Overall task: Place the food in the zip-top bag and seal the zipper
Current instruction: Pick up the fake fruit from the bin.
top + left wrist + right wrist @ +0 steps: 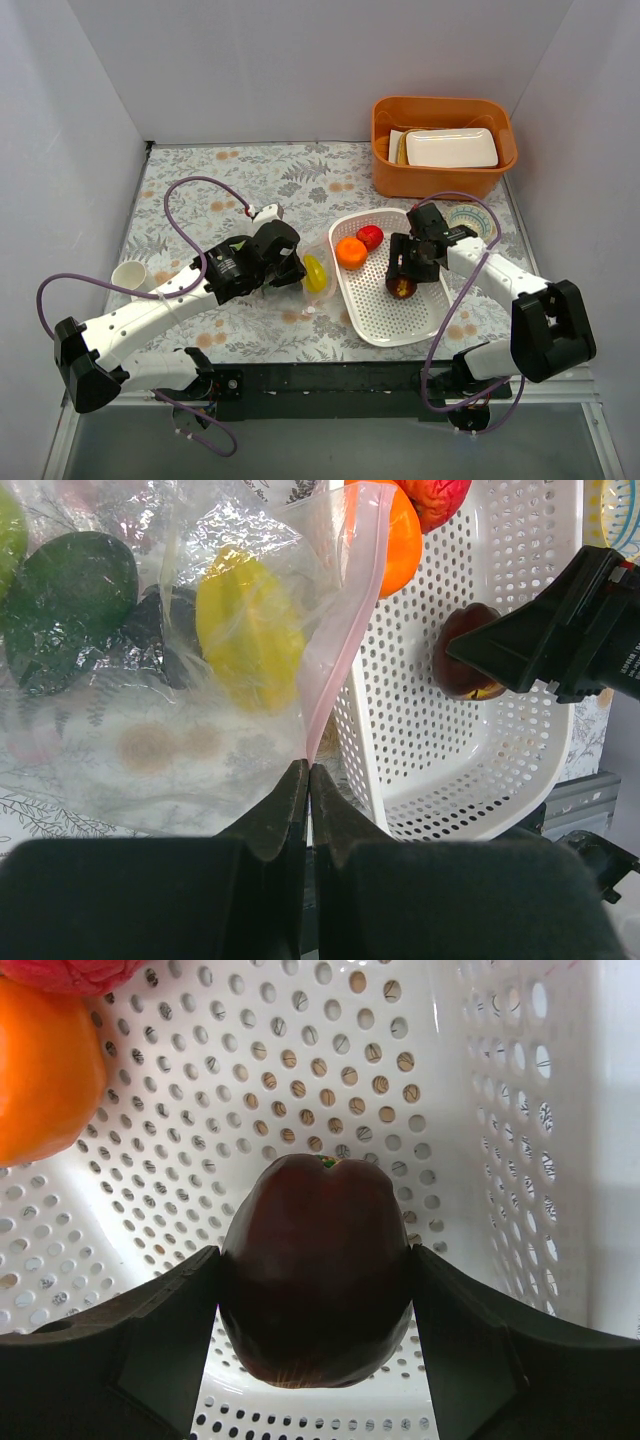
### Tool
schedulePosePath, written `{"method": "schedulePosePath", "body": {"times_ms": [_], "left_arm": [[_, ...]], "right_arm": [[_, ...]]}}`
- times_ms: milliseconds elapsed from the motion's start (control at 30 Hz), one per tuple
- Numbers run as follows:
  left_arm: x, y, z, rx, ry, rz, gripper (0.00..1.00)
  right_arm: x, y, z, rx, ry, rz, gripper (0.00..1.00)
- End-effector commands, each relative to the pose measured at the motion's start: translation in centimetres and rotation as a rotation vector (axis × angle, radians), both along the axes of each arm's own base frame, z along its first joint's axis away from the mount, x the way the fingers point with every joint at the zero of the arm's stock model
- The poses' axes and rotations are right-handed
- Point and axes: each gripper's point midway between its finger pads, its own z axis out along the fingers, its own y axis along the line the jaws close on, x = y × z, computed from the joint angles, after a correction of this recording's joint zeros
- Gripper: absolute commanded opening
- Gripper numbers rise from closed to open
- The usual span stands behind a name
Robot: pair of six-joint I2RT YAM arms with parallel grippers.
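The clear zip-top bag [150, 740] lies left of the white basket [400, 325]. My left gripper [309, 765] is shut on its pink zipper [340, 630] edge. Inside the bag lie a yellow-green fruit [250, 630] and a dark green avocado [65, 595]. In the basket sit an orange [351, 252], a red apple [370, 237] and a dark maroon plum [315, 1290]. My right gripper [315, 1255] reaches down into the basket, with its fingers against both sides of the plum, which rests on the basket floor.
An orange tub [445, 175] holding a white container [450, 148] stands at the back right. A small patterned plate [472, 218] lies just behind my right arm. A white cup [131, 275] sits at the left, beside the left arm.
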Motion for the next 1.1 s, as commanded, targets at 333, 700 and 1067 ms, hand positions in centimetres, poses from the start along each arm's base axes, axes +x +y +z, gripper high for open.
{"method": "schedulePosePath", "body": {"times_ms": [333, 700, 1067], "left_arm": [[0.3, -0.5, 0.8, -0.016, -0.013, -0.012, 0.00], [0.2, -0.6, 0.8, -0.023, -0.011, -0.019, 0.00], [0.3, -0.7, 1.1, -0.033, -0.015, -0.017, 0.00]], "right_arm": [[1.4, 3.7, 5.1, 0.226, -0.132, 0.053, 0.51], [0.9, 8.0, 11.8, 0.522, -0.282, 0.158, 0.57], [-0.1, 12.2, 12.4, 0.592, -0.250, 0.278, 0.57]]}}
